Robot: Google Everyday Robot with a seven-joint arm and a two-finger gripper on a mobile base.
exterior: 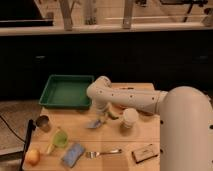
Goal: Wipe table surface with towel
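A small blue-grey towel (94, 123) lies crumpled on the wooden table (110, 140) near its middle. My white arm reaches in from the right. My gripper (102, 116) points down right over the towel and appears to touch its upper edge. The gripper's tip shows below the arm's wrist.
A green tray (65, 91) sits at the back left. A white cup (130, 119) stands just right of the gripper. A metal cup (43, 122), green cup (60, 138), orange fruit (32, 156), blue sponge (73, 154), fork (103, 152) and brown block (145, 152) lie along the left and front.
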